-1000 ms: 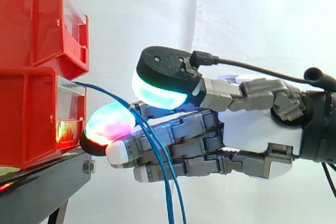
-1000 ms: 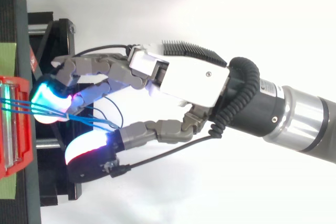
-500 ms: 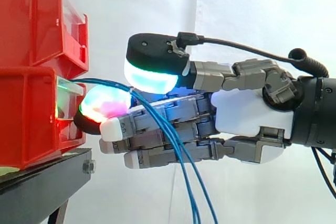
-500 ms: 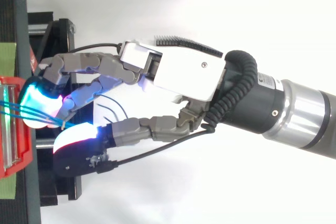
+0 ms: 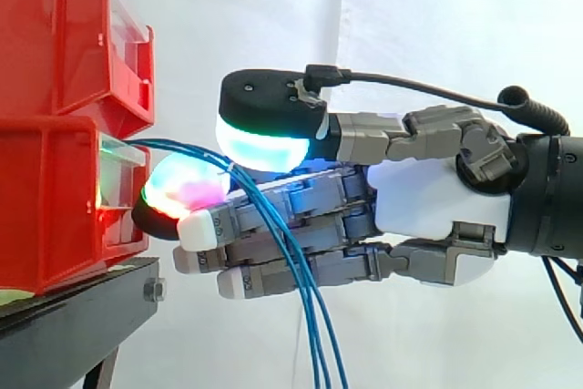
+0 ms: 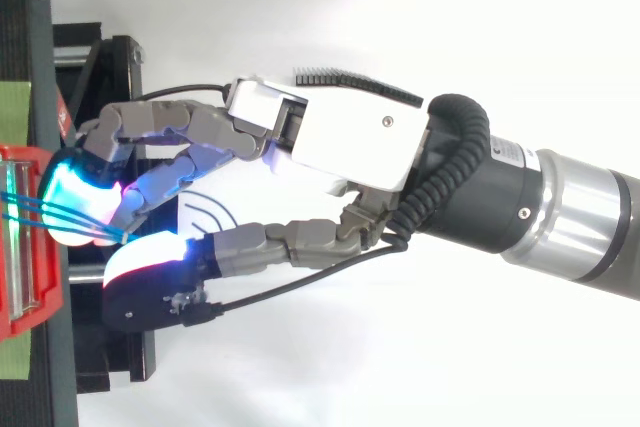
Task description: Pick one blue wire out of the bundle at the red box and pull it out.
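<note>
- The blue wires (image 5: 305,316) leave the front of the lower red box (image 5: 46,207), arch over towards the hand (image 5: 428,202), and then drop steeply past the lower fingers (image 5: 273,252) on the side camera's side.
- The bundle's long axis bends. It runs roughly level, along the hand's reach, from the box to the pads, then nearly plumb below them.
- The crest of that arch lies right at the pads, between the thumb pad (image 5: 269,143) above and the foremost finger pad (image 5: 187,190) below, just off the box front.
- From above, the strands fan out of the box (image 6: 30,162) and vanish at the two pads.
- The fingers lie nearly straight. The thumb is still apart from them, so the wires are not pinched yet.
- About three thin strands pass through together, so by this judgement no single one is separated yet.
- A pull would go level, away from the box, in line with the short span.
- The wires are thin, glossy and slack, with no tautness in the arch.
- A second red bin (image 5: 55,34) sits stacked above, and both rest on the black stand (image 5: 73,316).
</note>
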